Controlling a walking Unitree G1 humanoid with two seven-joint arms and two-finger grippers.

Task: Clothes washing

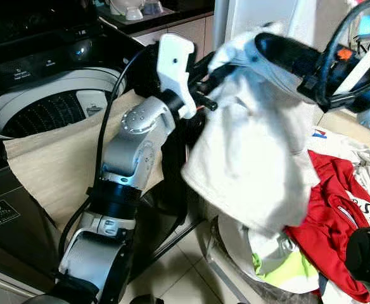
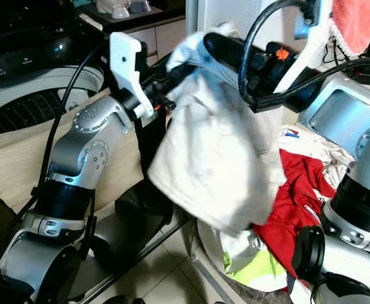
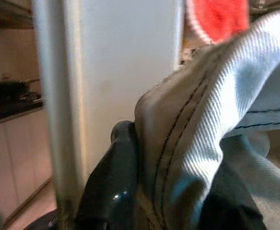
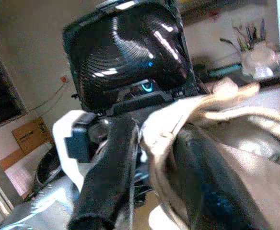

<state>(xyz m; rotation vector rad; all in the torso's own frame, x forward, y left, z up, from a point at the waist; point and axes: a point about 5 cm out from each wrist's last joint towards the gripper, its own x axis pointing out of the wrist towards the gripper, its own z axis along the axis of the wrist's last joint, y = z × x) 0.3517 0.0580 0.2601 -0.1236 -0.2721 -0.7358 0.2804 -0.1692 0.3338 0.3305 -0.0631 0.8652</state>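
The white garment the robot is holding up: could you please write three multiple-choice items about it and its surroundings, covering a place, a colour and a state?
1. Where is the open washing machine?
A. On the robot's left
B. On its right
C. Behind the laundry pile

2. What colour is the garment lying on the pile beside the raised white garment?
A. Blue
B. Red
C. Black

3. How is the white garment held?
A. Lying in the drum
B. Draped on the floor
C. Lifted, gripped by the left gripper and right gripper

Answers: 1 A, the drum shows on the left of the eye views. 2 B, red fabric lies there. 3 C, both wrist views show fingers closed on cloth.
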